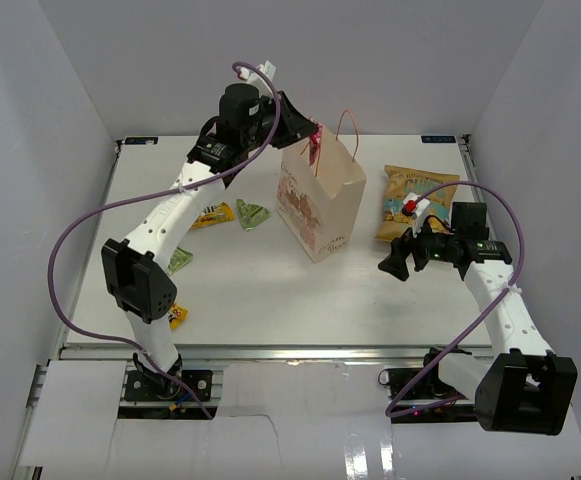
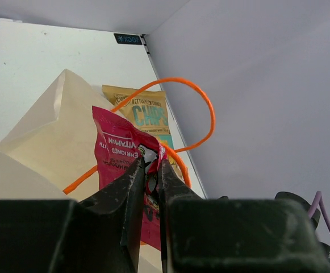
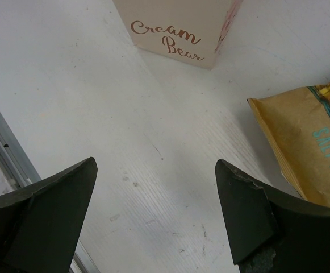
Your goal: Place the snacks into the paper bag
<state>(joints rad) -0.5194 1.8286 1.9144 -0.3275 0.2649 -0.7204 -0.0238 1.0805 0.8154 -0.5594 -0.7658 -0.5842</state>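
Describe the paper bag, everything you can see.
The paper bag is cream and boxy, with reddish print and "Cream Bear" in script on one side. Thin orange string handles loop up from its top. It stands on the white table, chip packet to its right. The left end effector holds a pink wrapper just above its top.

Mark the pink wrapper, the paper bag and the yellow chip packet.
pink wrapper (image 2: 115, 151), left wrist view, its printed upper face.
paper bag (image 1: 342, 205), top external view, its plain side wall.
yellow chip packet (image 1: 425, 183), top external view, its upper half.
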